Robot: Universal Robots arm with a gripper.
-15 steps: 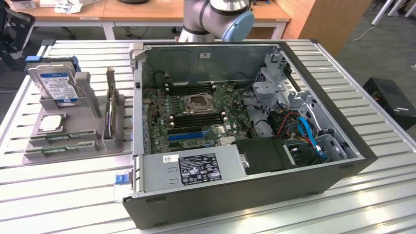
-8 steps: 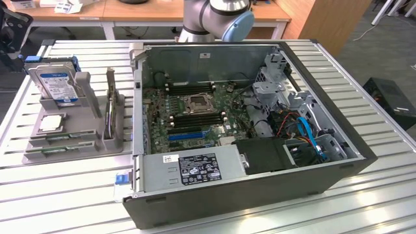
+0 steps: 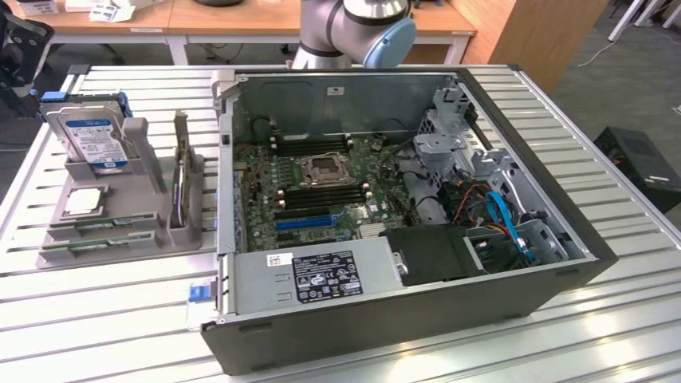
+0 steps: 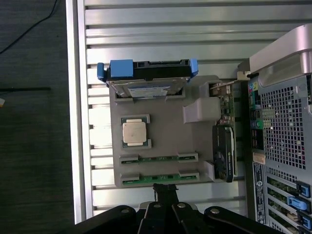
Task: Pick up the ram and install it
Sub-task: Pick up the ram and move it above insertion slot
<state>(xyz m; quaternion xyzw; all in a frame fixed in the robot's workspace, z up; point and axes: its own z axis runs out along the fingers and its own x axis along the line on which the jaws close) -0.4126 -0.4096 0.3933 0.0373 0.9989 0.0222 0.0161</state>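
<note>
Exterior view: the grey arm (image 3: 319, 32) is being cut off by the frame edge. Two thin green circuit-board ram sticks (image 3: 101, 227) are lying in a grey plastic tray (image 3: 133, 199) on the slatted metal surface (image 3: 96, 319).

Wrist view: the black jaws, partly cropped, are sitting clenched and empty, near the nearer ram stick (image 4: 156, 180).

Can't read PSU label (image 3: 328, 275) at 6 o'clock, exterior view; lose arm (image 3: 362, 24) past 12 o'clock edge; see just one edge of ram (image 4: 146, 180).
</note>
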